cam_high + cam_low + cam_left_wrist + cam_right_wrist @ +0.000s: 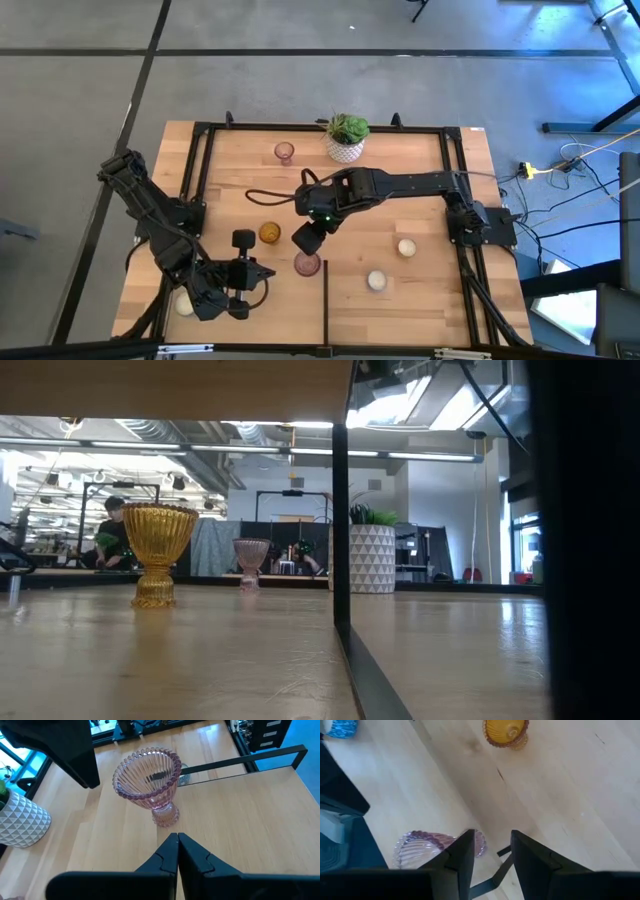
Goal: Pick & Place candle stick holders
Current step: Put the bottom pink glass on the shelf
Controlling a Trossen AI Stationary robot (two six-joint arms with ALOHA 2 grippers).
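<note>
Hovering over the near pink candle stick holder [307,264], upright beside the centre rail, the right gripper [309,238] is seen narrowly parted, empty; the left gripper [177,851] is closed nearby.

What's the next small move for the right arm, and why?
Probably lower the right gripper straight down: its fingers are apart with nothing between them, above the pink holder near the divider bar. The left gripper waits shut nearby.
</note>
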